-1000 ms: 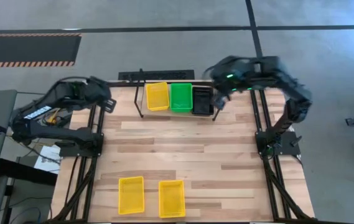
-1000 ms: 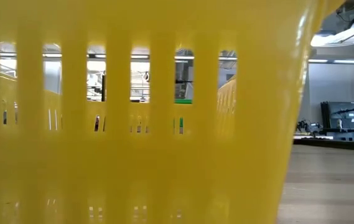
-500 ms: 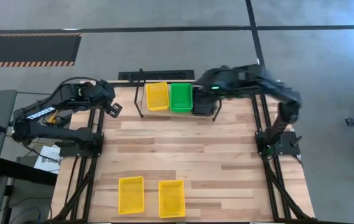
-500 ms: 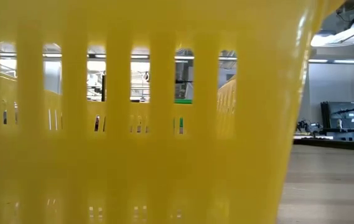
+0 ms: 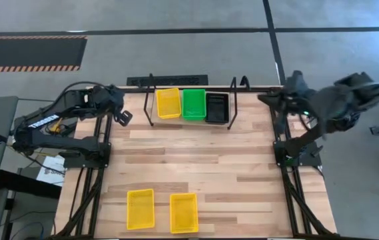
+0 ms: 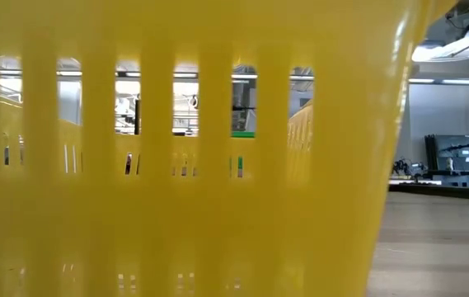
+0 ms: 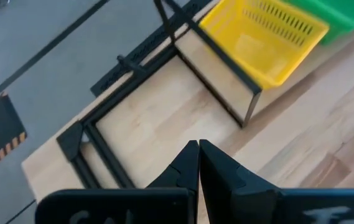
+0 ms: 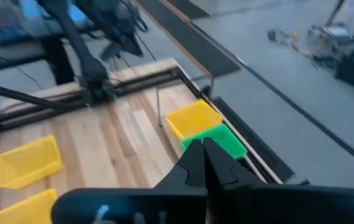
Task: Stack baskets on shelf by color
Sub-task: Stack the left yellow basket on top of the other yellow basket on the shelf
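Shelf: low black thin-tube metal rack (image 5: 190, 83) at the table's far edge, carrying three perforated plastic trays in a row: a yellow basket (image 5: 168, 103), a green basket (image 5: 193, 104) and a black basket (image 5: 216, 107), side by side.

Loose stock: two more shallow yellow perforated baskets on the wooden table (image 5: 196, 160) at its near edge, the left yellow one (image 5: 140, 208) and the right yellow one (image 5: 184, 213), just beside each other and well apart from the rack. The low view is filled by the wall of one of them.

Left gripper (image 5: 122, 117): near the table's far left corner, beside the rack's left end; fingers pressed together, holding nothing.

Right gripper (image 8: 203, 145): raised off the table's far right side; fingers pressed together, empty.

Step in hand, as judged: drawing the empty right arm up and away from the rack. To stack a loose yellow basket well, spread the fingers before descending, pinch one perforated wall near its middle, lift level, then lower squarely into the yellow tray so the green neighbour is not nudged.
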You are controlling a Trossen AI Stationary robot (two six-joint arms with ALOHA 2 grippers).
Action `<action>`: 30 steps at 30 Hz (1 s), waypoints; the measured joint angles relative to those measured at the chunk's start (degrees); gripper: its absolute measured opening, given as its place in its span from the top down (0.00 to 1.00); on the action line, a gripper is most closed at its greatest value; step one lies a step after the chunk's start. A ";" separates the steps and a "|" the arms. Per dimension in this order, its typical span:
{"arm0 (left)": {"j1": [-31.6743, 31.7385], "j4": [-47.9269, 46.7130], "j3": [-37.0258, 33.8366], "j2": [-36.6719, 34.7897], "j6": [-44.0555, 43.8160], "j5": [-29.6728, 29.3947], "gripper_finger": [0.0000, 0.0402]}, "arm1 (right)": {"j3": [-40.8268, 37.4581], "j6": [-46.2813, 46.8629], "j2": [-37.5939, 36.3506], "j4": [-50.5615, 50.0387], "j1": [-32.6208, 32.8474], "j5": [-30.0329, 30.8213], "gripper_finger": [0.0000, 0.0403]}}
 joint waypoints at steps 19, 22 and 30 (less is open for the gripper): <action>-4.23 25.92 -27.49 -30.94 -4.15 18.19 1.00 | -10.75 0.06 -12.27 -0.04 11.08 7.86 1.00; -4.23 25.35 -29.31 -33.59 -3.99 20.59 1.00 | -10.90 0.06 -12.22 -0.04 10.58 7.85 1.00; -4.23 26.08 -35.11 -40.37 -3.94 26.19 1.00 | -10.97 0.06 -12.21 0.13 9.69 7.88 1.00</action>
